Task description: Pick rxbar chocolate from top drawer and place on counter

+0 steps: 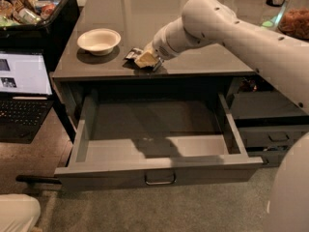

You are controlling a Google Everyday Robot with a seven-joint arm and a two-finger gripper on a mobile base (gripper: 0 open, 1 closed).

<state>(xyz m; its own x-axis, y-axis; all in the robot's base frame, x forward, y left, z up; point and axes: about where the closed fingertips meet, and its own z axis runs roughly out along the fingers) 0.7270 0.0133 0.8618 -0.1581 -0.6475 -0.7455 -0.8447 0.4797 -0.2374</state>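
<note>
One claw [147,59] on counter [125,13] | beside rxbar chocolate [132,55] | grip: cannot tell | top drawer [159,166] open

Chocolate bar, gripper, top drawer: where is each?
rxbar chocolate [132,54]: camera view, dark wrapper end, on the counter [111,13].
gripper [147,60]: camera view, its tip, beside the bar.
top drawer [106,175]: camera view, front panel.
</note>
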